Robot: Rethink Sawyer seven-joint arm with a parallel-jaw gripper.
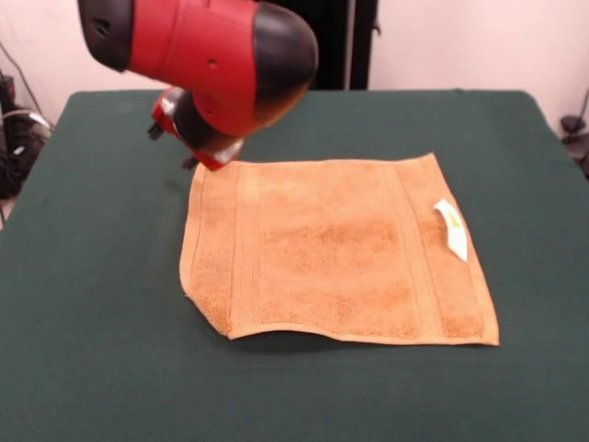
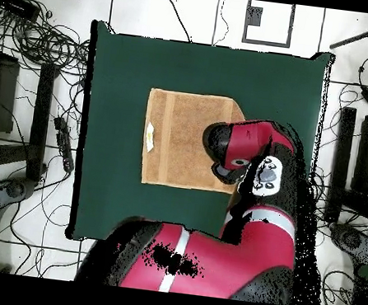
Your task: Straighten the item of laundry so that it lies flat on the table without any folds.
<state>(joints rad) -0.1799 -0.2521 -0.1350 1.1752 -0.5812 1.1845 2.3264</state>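
The orange-tan towel [image 1: 340,249] lies spread on the green table [image 1: 92,276], with stripe bands near its left and right edges and a white tag [image 1: 451,228] on its right side. Its near left corner [image 1: 213,318] curls up a little and casts a shadow along the near edge. My gripper [image 1: 195,163] is down at the towel's far left corner, its two open fingers showing below the red and black arm [image 1: 212,55]. In the overhead view the arm [image 2: 246,146] covers the right part of the towel [image 2: 185,138], and the gripper is hidden under it.
Green cloth [image 2: 108,191] shows on all sides of the towel. Cables [image 2: 44,38] and dark equipment [image 2: 42,117] lie on the floor round the table. Cables [image 1: 18,129] also show at the left of the front view.
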